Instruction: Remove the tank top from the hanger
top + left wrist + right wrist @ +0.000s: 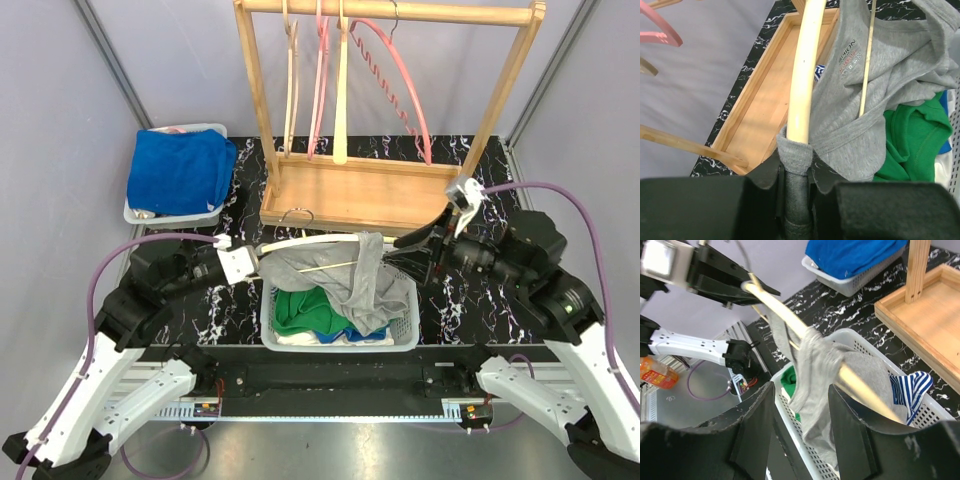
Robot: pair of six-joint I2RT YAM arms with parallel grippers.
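Holding the wooden hanger (300, 243) level over the white laundry basket (408, 330) with the left tool (243, 262). Its jaws are clamped on one end of the hanger arm. In the left wrist view a fold of grey hem is bunched right where that tool grips. The tank top (365, 285) is draped over the hanger's other half, its body sagging into the basket onto a green garment (300, 310). The right tool (425, 252) sits at the hanger's free end with its jaws apart. In the right wrist view grey cloth hangs between them; I cannot tell whether either jaw touches it.

Handling notes:
- **Material:** thin grey jersey, so light, limp and stretchy, with no breakage risk. I expect it to follow any pull and to drag on bare wood rather than slide.
- **Hold:** my judgement is the gathered fabric just below the hanger arm, near the strap, pinching several layers at once.
- **Pull:** it should run along the arm toward the free end.
- **Risk:** the hem caught at the left tool may resist and stretch.
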